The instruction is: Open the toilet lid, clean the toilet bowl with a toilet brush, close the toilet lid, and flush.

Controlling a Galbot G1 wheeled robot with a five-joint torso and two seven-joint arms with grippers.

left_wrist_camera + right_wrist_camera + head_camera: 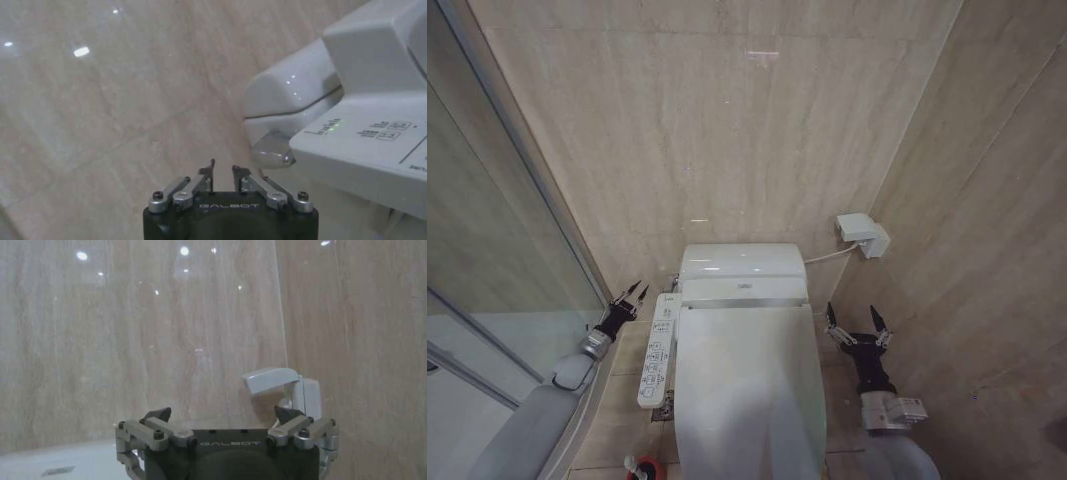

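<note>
Toilet lid (745, 395) lies shut at 6 o'clock in the head view, the long button panel (656, 350) along its left edge and a red brush holder (641, 470) on the floor at 7 o'clock, while the left claw (633, 294) hangs at 9 o'clock of the tank, about half open and empty, and the right claw (858, 327) reaches up at 3 o'clock, spread wide, holding nothing. Left wrist view: the left claw (222, 176), its tips a few centimetres apart, points at the beige wall beside the panel (373, 145). Right wrist view: the right claw (223, 415) gapes toward the wall, a white wall box (283, 387) just past one finger.
</note>
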